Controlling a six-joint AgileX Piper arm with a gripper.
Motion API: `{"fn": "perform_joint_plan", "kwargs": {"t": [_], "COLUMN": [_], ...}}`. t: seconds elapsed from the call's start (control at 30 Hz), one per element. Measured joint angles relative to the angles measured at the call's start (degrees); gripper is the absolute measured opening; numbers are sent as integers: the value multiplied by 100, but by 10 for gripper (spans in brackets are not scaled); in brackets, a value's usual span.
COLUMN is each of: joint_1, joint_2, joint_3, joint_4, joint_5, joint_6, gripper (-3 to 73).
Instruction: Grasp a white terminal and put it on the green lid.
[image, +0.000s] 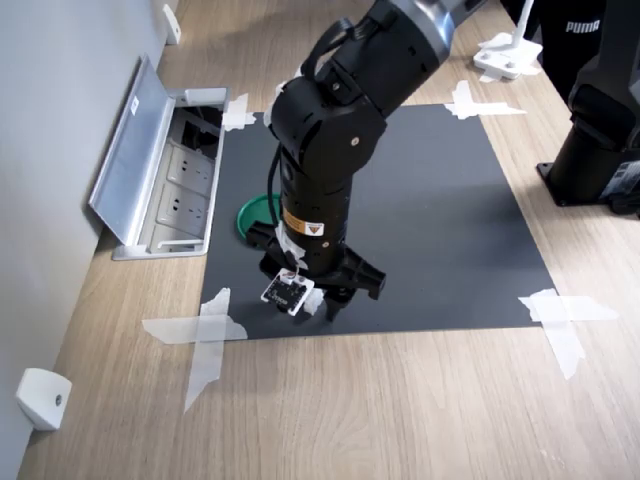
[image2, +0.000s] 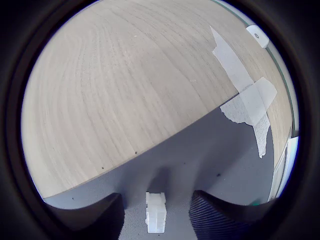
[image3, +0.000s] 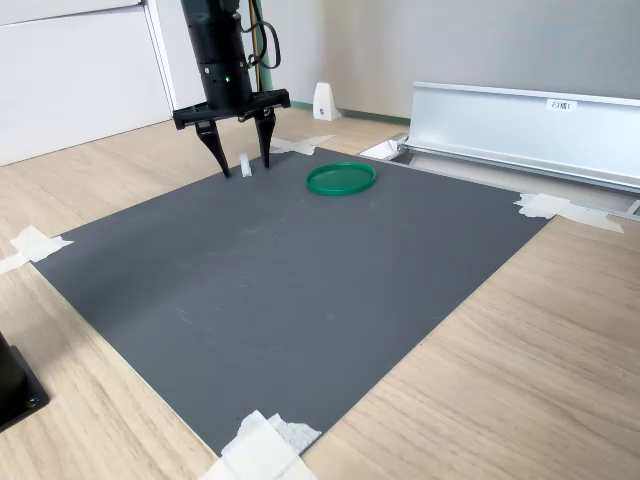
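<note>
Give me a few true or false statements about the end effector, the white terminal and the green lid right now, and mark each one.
1. The end effector is open around the white terminal, which stands on the black mat. True.
2. The white terminal already lies on the green lid. False: the lid is bare, and the terminal is apart from it.
3. White tape holds the mat's corners. True.
4. In the second exterior view, the lid sits left of the end effector. False: it sits to the second exterior view's right.

Dark mat (image: 440, 210) taped on wooden table (image: 400, 410)
</note>
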Motion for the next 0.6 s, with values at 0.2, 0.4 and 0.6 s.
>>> {"fn": "perform_joint_plan", "kwargs": {"t": [0.2, 0.4, 0.6], "joint_1": [0, 0, -300], "joint_2": [35, -252, -758], "joint_3": [0, -1, -421], "joint_4": [-1, -21, 51], "joint_5": [32, 136, 837], "joint_6": [0, -233, -745], "gripper": [256, 87, 87]}}
